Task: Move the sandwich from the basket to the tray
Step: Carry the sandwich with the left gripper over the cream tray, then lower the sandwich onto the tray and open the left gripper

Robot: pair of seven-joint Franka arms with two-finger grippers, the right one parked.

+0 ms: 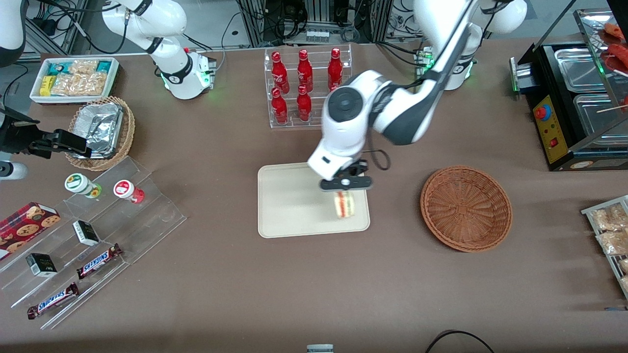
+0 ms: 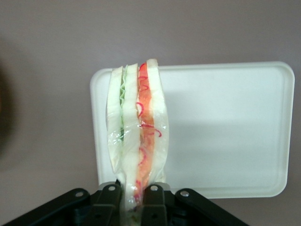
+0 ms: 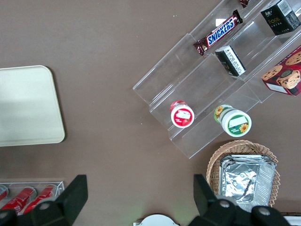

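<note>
The gripper [image 1: 345, 188] is clamped on the sandwich [image 1: 344, 204], which hangs from its fingers [image 2: 111, 200] above the tray [image 1: 289, 201], over the tray's end that is toward the basket [image 1: 465, 208]. The sandwich stands on edge, its red and green layers showing. The basket lies beside the tray, toward the working arm's end.

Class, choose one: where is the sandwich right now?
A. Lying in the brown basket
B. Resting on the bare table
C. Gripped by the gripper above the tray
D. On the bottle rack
C: the gripper is shut on the sandwich over the tray; the basket holds nothing.
</note>
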